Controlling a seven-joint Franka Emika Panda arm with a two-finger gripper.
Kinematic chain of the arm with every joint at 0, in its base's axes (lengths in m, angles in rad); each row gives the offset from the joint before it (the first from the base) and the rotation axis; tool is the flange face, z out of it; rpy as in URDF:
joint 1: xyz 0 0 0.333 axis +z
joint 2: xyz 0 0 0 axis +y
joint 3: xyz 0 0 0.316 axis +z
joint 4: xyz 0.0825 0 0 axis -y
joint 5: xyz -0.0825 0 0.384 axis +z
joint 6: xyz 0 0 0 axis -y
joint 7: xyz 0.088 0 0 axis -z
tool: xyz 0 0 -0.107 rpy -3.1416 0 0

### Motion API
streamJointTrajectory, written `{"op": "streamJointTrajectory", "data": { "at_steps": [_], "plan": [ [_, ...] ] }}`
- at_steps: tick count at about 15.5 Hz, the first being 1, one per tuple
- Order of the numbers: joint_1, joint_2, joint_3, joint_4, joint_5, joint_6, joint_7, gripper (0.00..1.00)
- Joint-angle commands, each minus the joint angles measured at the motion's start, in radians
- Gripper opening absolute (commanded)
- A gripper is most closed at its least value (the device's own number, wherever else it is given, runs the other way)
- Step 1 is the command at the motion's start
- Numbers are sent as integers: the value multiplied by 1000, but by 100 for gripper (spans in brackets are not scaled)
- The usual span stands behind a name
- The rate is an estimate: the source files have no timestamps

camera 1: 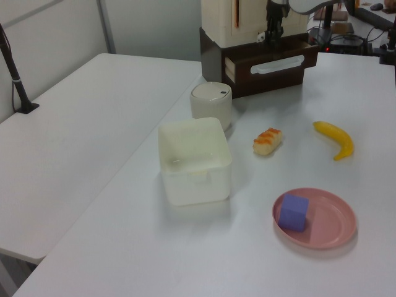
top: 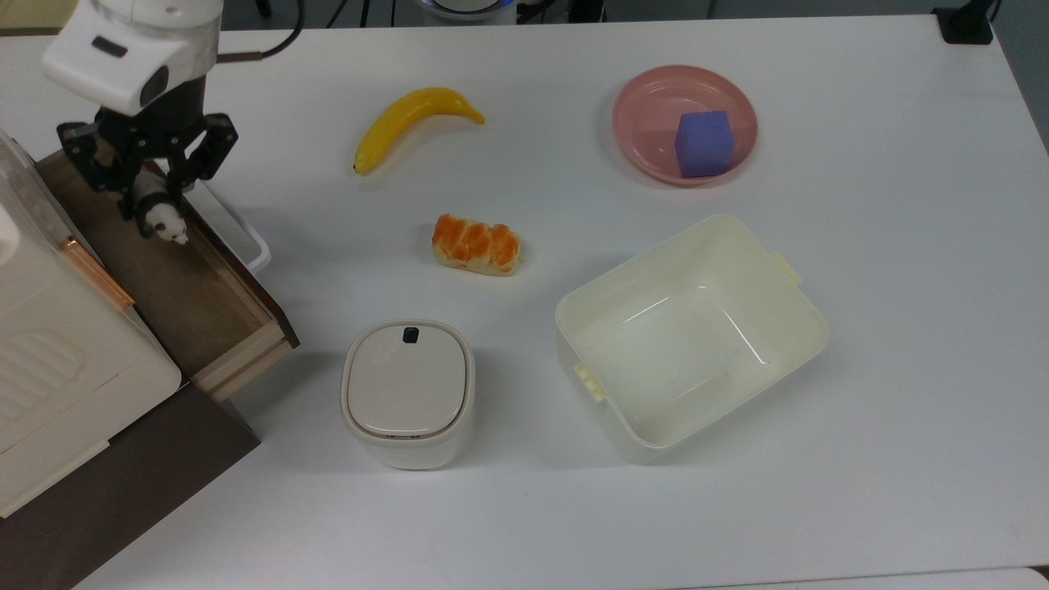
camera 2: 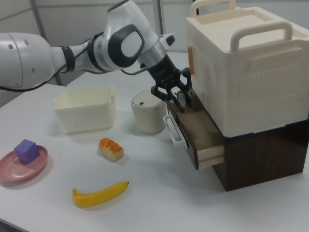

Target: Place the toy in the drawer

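Panda toy hanging pinched between my fingers; my gripper is holding it above the open drawer, just inside the dark front panel and toward the end of the cavity nearest my wrist. In the right view my gripper is poised over the drawer, close beside the cream cabinet that is sitting on top of it. In the left view the toy is showing as a small white speck above the drawer.

Progress, as I am judging it: the pickup and the carry are done, and the drawer is standing open with its wooden floor bare beneath my fingertips. What is remaining is the lowering into the cavity, the letting go, and the pulling away. The banana, the bread, the tub and the lidded canister are lying well away from my fingers.
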Motion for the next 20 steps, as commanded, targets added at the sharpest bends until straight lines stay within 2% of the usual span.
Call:
{"op": "streamJointTrajectory", "data": {
  "at_steps": [1,2,4,6,7,8,10,12,16,18,20],
  "plan": [
    [6,3,0,25,1,-1,-7,96],
    [9,0,3,23,1,-1,25,100],
    [20,0,12,19,1,-5,122,100],
    [57,-7,16,0,2,-9,266,100],
    [80,-17,16,-9,9,-14,380,100],
    [97,-23,17,-23,22,-20,441,100],
    [142,-43,17,-43,100,-70,530,100],
    [176,-66,17,-46,166,-171,596,100],
    [242,-157,17,-50,220,-388,749,100],
    [244,-210,17,-78,277,-438,764,100],
    [239,-251,17,-101,295,-487,759,100]
  ]
}}
